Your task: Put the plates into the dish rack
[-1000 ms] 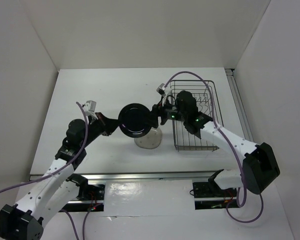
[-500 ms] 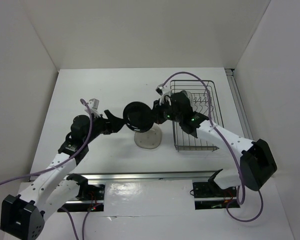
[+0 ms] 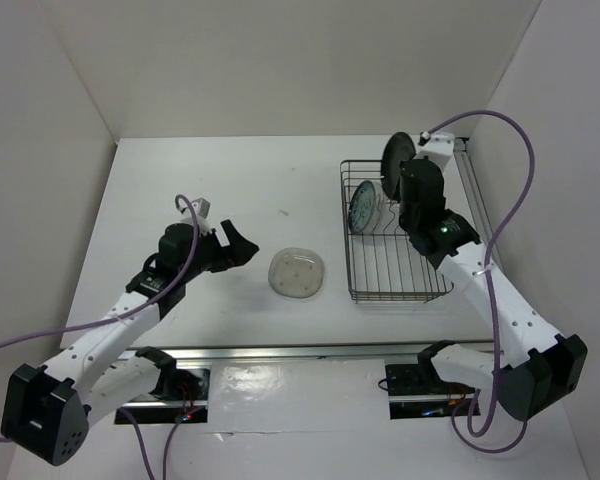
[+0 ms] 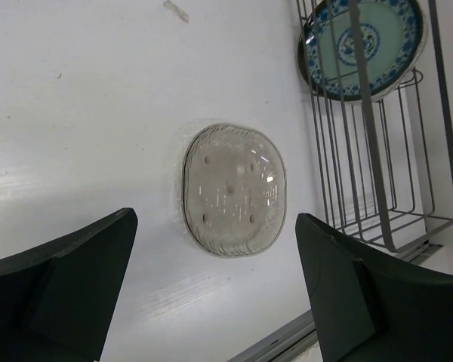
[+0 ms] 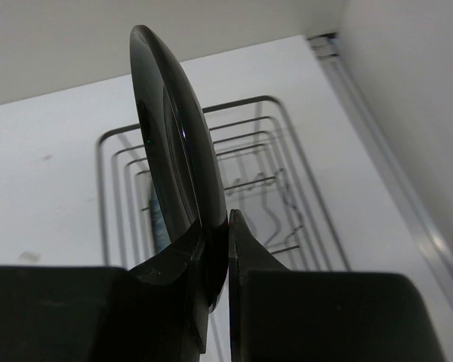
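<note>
My right gripper is shut on the rim of the glossy black plate, holding it on edge above the far end of the dish rack. A blue-green patterned plate stands upright in the rack's far left part. The translucent grey-beige plate lies flat on the table left of the rack. My left gripper is open and empty, hovering just left of that plate.
White walls close in the table on the left, back and right. A metal rail runs along the table's right edge beside the rack. A small scrap lies on the table beyond the grey-beige plate.
The black plate passed from my left gripper to my right, which shut on it and carried it right and back over the rack. My left gripper opened and sank a little.
</note>
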